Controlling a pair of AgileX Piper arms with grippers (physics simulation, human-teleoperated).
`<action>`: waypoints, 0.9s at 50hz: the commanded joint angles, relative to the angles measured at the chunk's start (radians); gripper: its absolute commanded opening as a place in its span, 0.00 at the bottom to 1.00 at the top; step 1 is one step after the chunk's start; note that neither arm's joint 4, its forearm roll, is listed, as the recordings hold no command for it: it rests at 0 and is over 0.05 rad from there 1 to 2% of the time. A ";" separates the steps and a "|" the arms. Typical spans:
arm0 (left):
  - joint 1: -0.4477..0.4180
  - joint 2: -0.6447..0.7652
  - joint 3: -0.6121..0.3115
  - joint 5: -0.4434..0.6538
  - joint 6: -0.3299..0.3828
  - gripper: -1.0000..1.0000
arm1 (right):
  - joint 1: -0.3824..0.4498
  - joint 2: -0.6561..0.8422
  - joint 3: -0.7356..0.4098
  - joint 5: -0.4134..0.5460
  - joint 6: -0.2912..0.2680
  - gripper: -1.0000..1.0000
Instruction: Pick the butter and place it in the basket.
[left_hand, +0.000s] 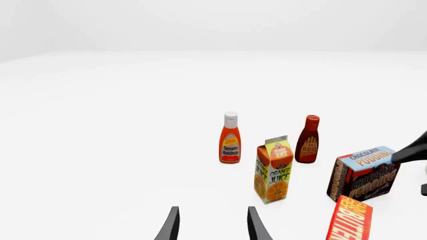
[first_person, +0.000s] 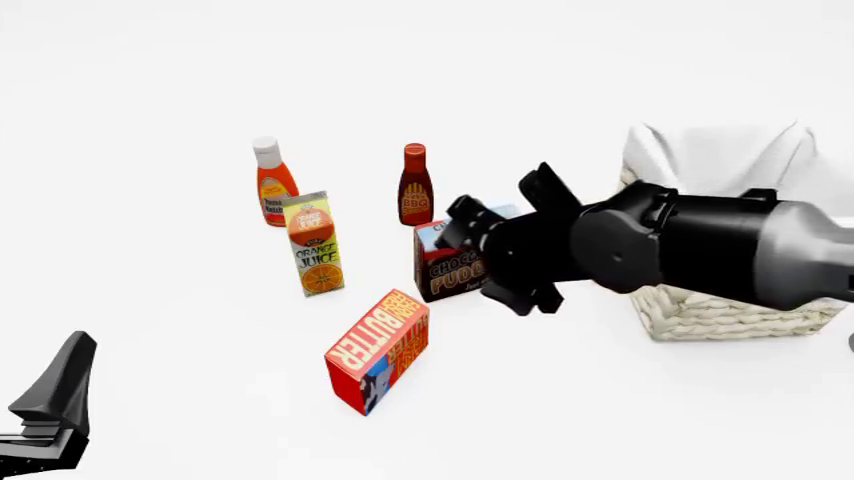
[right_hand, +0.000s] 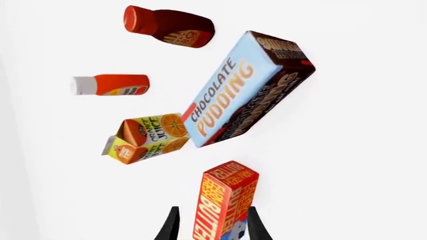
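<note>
The step in hand looks like the approach: the right gripper (right_hand: 210, 227), jaws apart, is still short of the butter (first_person: 378, 349) lying near the tabletop's near edge (basket (first_person: 721, 310) waits rightward), needing descent and closure.

Pretty clearly a bare simulated test scene rather than any real room, just a blank white tabletop (first_person: 160, 300) fading into white background, with grocery props like a ketchup bottle (first_person: 275, 181), orange juice carton (first_person: 315, 243) and a wicker basket (first_person: 714, 305) at about 3 o'clock.
</note>
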 joint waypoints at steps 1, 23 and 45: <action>0.000 0.000 0.000 0.000 0.000 1.00 | 0.021 0.028 -0.019 -0.010 0.014 1.00; 0.000 0.000 0.000 0.000 0.000 1.00 | 0.074 0.130 -0.128 0.072 -0.001 1.00; 0.000 0.000 0.000 0.000 0.000 1.00 | 0.052 0.114 -0.127 0.071 0.007 1.00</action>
